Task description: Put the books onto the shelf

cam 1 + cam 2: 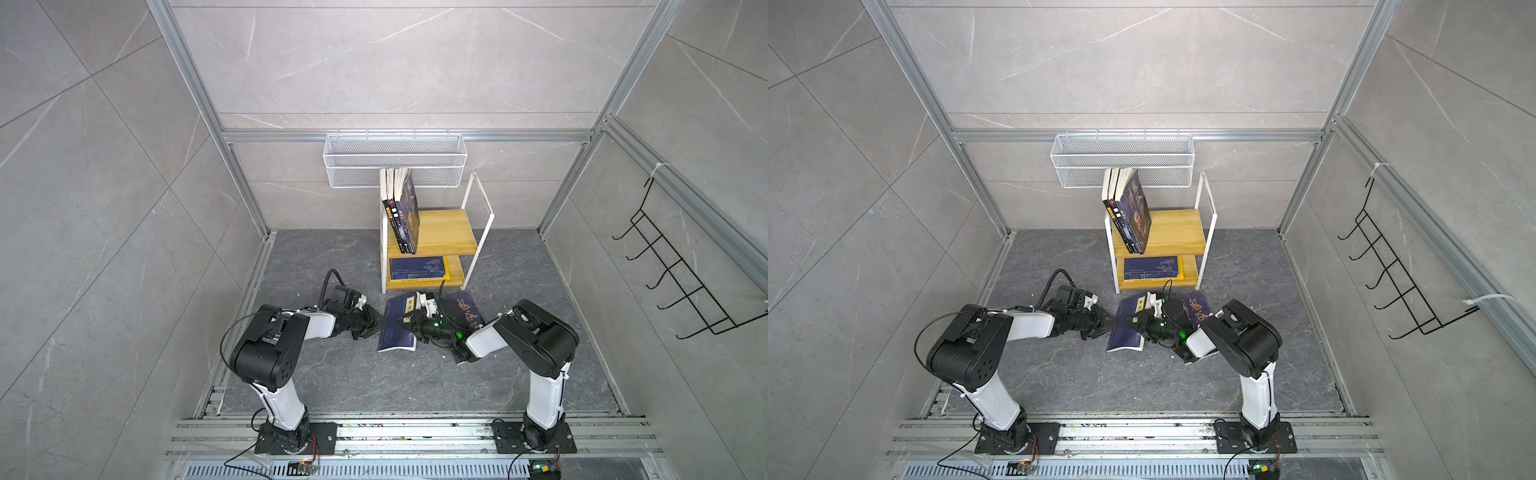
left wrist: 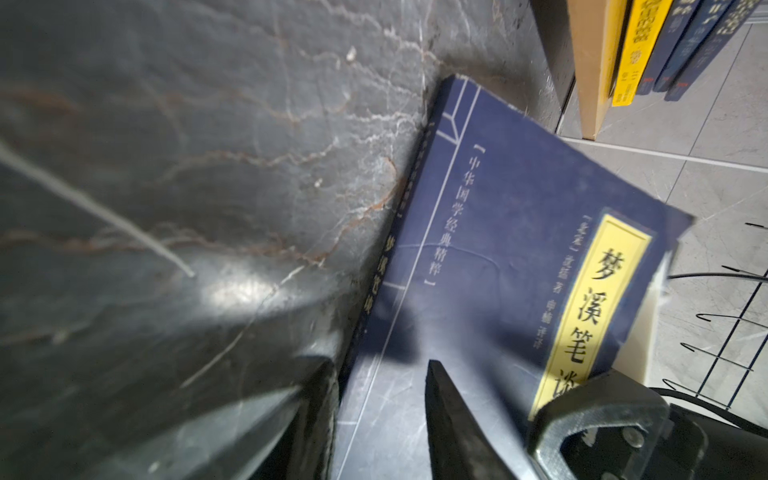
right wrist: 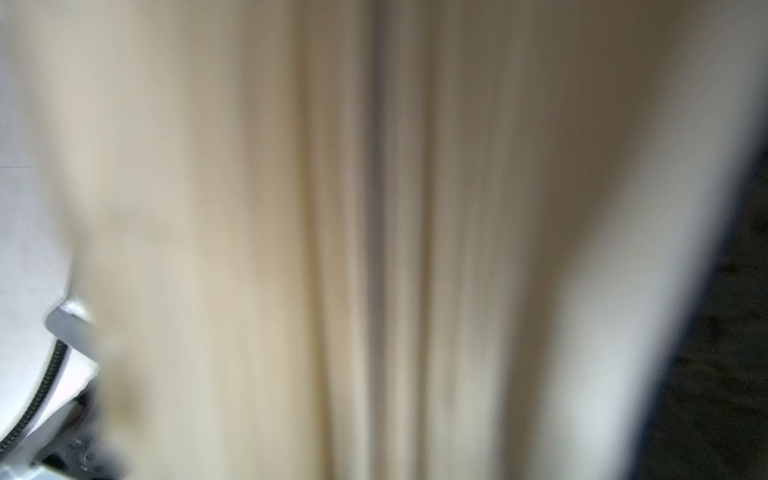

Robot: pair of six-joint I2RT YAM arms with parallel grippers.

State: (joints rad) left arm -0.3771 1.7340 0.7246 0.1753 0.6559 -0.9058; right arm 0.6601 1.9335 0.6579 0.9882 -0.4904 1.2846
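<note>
The dark stone table carries everything. At its back stands the shelf, with a few standing books on the upper board and a flat stack of books on the lower. Two more lie on the table just in front: the calligraphy book, partly under the right arm, and the yellow-label book, which both arms are at. The left end effector straddles its spine edge, jaws partly apart; whether it pinches I cannot tell. The right end effector sits at the opposite page edge, its wrist view a blur of paper, so its grip is unclear too. To my eye this needs a deep, firm bite on the spine before lifting, or the thin paperback may flop open.
</note>
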